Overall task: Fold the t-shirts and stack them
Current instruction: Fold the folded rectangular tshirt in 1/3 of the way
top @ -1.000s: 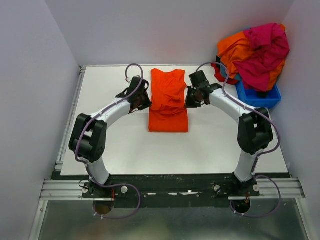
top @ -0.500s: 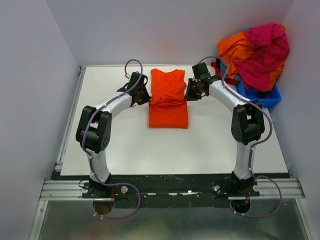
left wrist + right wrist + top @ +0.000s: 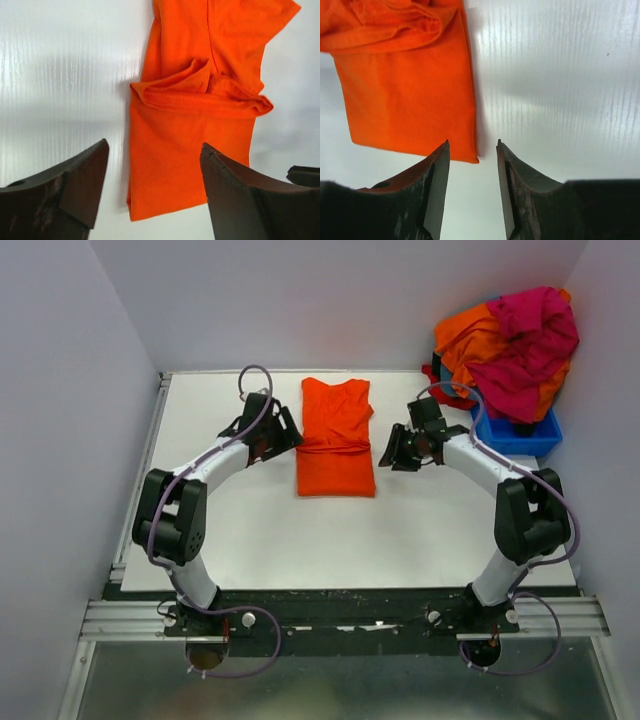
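Lying partly folded at the upper centre of the top view, the orange t-shirt (image 3: 336, 445) is resting flat on the white table (image 3: 250, 530). The left gripper (image 3: 284, 432) is hovering just left of it, jaws wide apart and empty; the right gripper (image 3: 391, 451) is hovering just right, jaws narrowly apart, gripping nothing.

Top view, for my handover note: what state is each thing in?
Bright orange cotton t-shirt: folded, flat on white table.
Left gripper: open, empty.
Right gripper: open, empty.
Heap of orange, magenta-pink and red t-shirts: unfolded, piled in bin.
Blue plastic bin: overflowing.
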Tool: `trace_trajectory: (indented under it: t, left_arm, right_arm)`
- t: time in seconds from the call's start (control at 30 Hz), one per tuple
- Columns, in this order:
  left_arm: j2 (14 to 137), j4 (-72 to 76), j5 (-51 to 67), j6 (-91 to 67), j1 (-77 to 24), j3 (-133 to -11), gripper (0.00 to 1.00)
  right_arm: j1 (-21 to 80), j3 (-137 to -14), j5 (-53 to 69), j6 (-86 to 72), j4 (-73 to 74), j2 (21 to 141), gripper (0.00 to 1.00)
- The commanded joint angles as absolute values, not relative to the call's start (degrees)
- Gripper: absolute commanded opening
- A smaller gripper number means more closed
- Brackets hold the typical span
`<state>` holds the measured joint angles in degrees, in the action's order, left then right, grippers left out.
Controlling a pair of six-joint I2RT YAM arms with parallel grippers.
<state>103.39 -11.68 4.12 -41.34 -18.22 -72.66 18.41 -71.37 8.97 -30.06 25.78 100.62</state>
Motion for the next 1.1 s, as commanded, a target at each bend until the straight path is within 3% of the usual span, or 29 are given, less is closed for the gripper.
trace_trajectory:
  t: [0.0,0.07,0.23,0.43,0.7,1.07]
  left_arm:
    - [96.42,-6.59,9.31,-41.57,-18.54,-63.64,0.73]
    - [96.33,-6.68,10.89,-41.4,-18.72,-62.76,0.65]
    - [95.63,-9.85,10.81,-42.62,-20.56,-58.29,0.69]
    - [95.89,-4.75,13.71,-44.38,-22.06,-53.35,0.59]
    - [97.29,-6.41,13.62,-43.51,-23.38,-54.4,0.56]
    - [98.88,-7.29,13.09,-42.89,-23.47,-55.81,0.39]
  right_arm:
    - [18.54,-66.18,11.87,-28.66,19.25,98.78,0.44]
    - [18.63,-68.63,11.86,-27.6,22.57,100.71,0.4]
    - [20.39,-61.9,12.91,-30.84,20.76,98.97,0.43]
    - [20.74,-58.8,17.12,-31.21,16.71,98.79,0.42]
    - [21.45,-58.88,18.63,-30.76,15.47,99.58,0.42]
    - [21.45,-59.68,20.65,-30.85,14.33,103.45,0.36]
